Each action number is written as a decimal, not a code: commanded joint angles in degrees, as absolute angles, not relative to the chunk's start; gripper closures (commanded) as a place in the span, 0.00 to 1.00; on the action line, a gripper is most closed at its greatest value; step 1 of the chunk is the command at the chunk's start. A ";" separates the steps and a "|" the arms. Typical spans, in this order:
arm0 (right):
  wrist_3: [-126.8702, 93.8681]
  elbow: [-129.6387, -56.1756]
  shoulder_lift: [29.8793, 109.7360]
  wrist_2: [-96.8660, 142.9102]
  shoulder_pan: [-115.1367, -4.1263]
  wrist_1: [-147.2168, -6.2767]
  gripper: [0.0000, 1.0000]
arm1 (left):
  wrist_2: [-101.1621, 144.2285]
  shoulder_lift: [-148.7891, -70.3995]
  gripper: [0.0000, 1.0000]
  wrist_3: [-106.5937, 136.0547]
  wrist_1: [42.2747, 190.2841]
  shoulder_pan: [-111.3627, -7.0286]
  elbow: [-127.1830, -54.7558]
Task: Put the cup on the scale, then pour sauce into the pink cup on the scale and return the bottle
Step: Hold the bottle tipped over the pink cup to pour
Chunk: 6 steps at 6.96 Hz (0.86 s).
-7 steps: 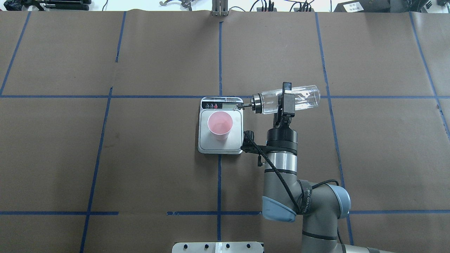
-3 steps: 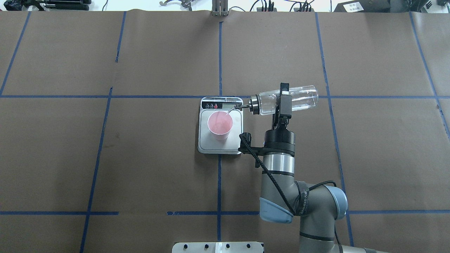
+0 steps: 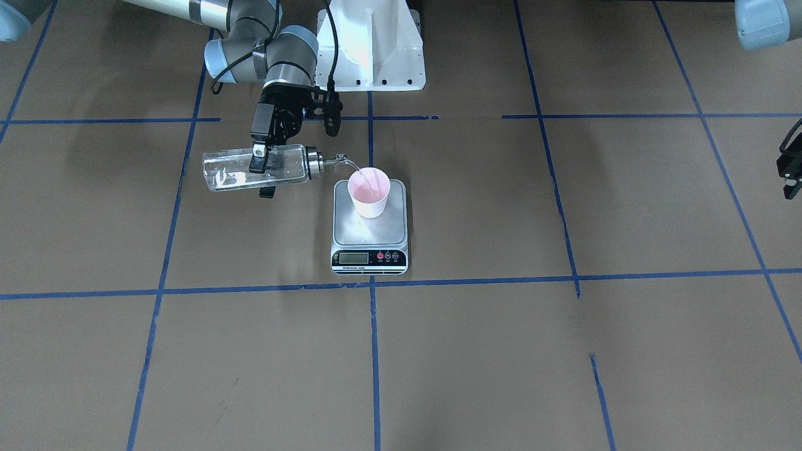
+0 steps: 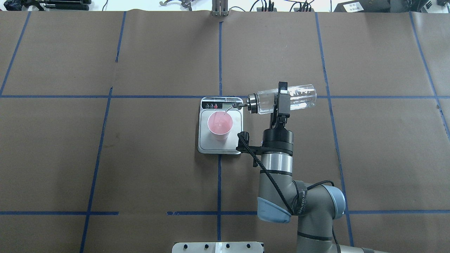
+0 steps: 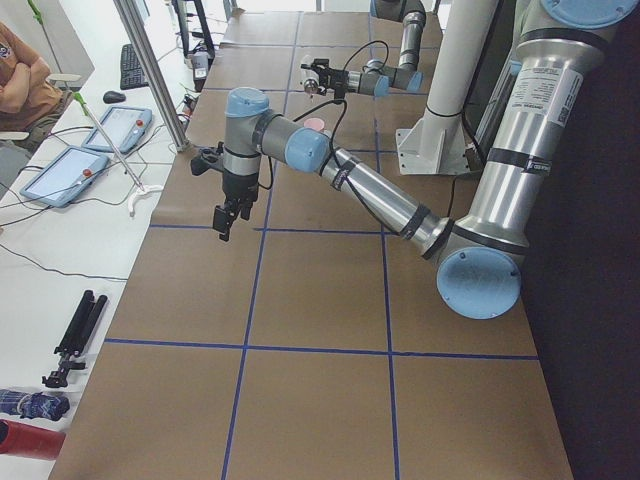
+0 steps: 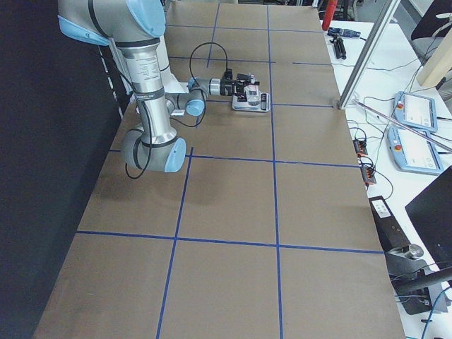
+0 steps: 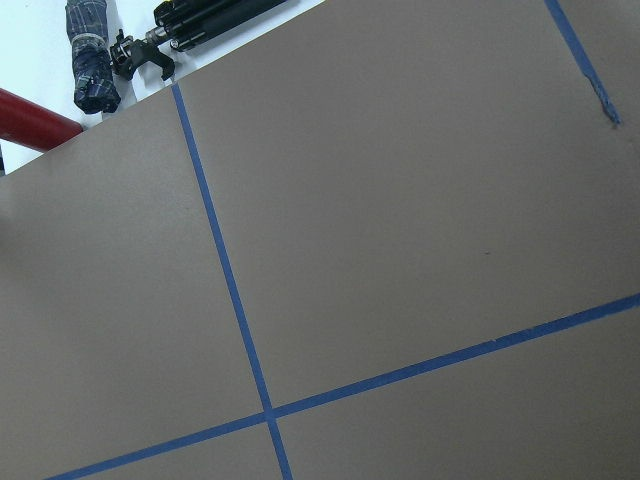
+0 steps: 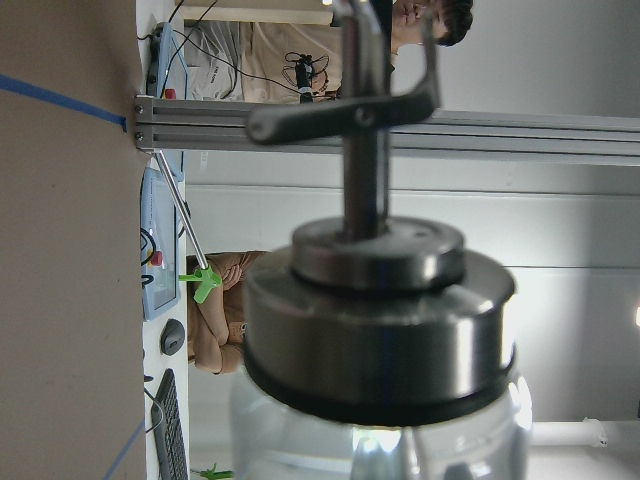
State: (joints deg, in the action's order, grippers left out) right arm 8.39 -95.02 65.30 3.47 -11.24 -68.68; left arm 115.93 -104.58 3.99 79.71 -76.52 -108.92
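Observation:
The pale pink cup (image 4: pixel 219 123) stands upright on the silver scale (image 4: pixel 235 142), also in the front-facing view (cup (image 3: pixel 369 191), scale (image 3: pixel 351 233)). My right gripper (image 4: pixel 282 100) is shut on the clear glass bottle (image 4: pixel 302 99), held about level to the right of the scale. Its thin metal spout (image 4: pixel 235 105) reaches over the cup's rim. A thin clear stream of sauce (image 3: pixel 361 172) falls into the cup. The right wrist view shows the silver collar (image 8: pixel 380 320) close up. My left gripper (image 3: pixel 791 172) hangs far off at the table's end; it is open.
Brown paper with a blue tape grid covers the table (image 4: pixel 105 158). The white robot base (image 3: pixel 369 50) stands behind the scale. Tablets (image 5: pixel 75 170) and a tripod (image 5: pixel 72 335) lie beyond the left end. An operator (image 5: pixel 20 80) sits there.
My right arm has shifted the bottle slightly left, so the spout has come over the cup's rim. Clear liquid has begun to run into the cup. The cup and scale have not moved.

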 commanded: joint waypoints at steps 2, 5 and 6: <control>5.47 -95.36 64.78 5.35 -11.34 -66.64 1.00 | 115.84 -104.85 0.00 4.04 79.72 -76.55 -108.90; 2.13 -95.10 64.51 7.38 -11.34 -62.58 1.00 | 115.84 -104.94 0.00 4.04 79.72 -76.64 -108.81; -0.76 -95.45 64.51 8.95 -11.34 -62.49 1.00 | 115.93 -105.03 0.00 4.13 79.72 -76.64 -108.90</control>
